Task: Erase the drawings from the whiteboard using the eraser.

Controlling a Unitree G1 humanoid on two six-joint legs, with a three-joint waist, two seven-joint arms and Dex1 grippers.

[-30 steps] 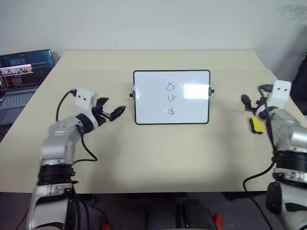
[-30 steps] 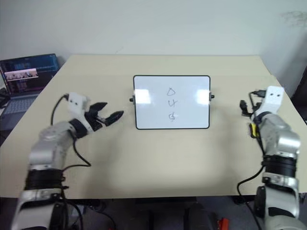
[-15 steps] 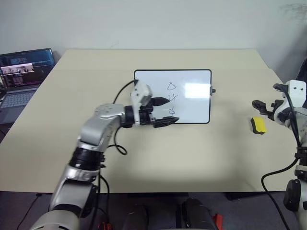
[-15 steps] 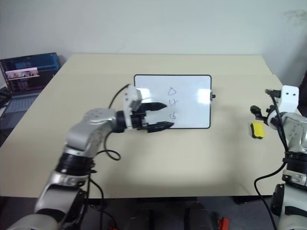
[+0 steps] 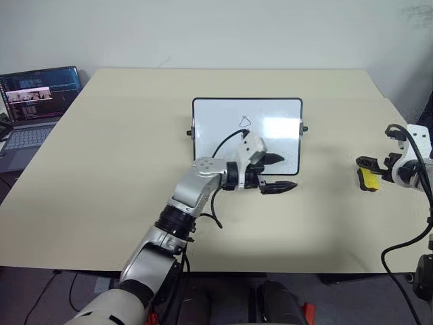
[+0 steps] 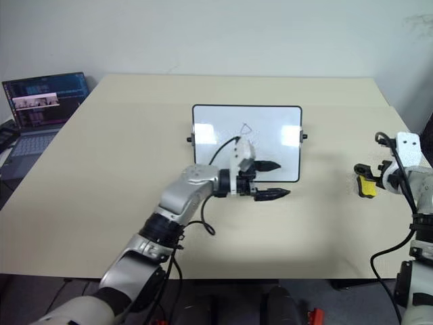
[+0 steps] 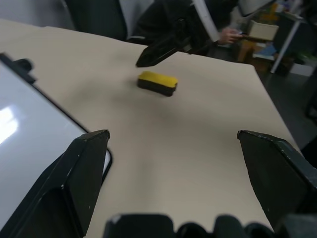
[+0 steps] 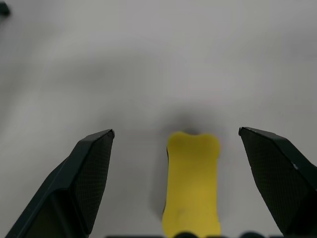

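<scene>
Glossy white board (image 5: 270, 128) in thin black frame; matt beige table (image 5: 122, 169); yellow eraser (image 8: 192, 183), smooth matt top.

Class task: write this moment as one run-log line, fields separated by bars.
left gripper: open, over whiteboard lower edge | right gripper: open, above eraser | eraser: on table, not held

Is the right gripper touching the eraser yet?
Apart. In the right wrist view the eraser lies on the table between the open right gripper fingers, with bare table showing on both sides.
</scene>
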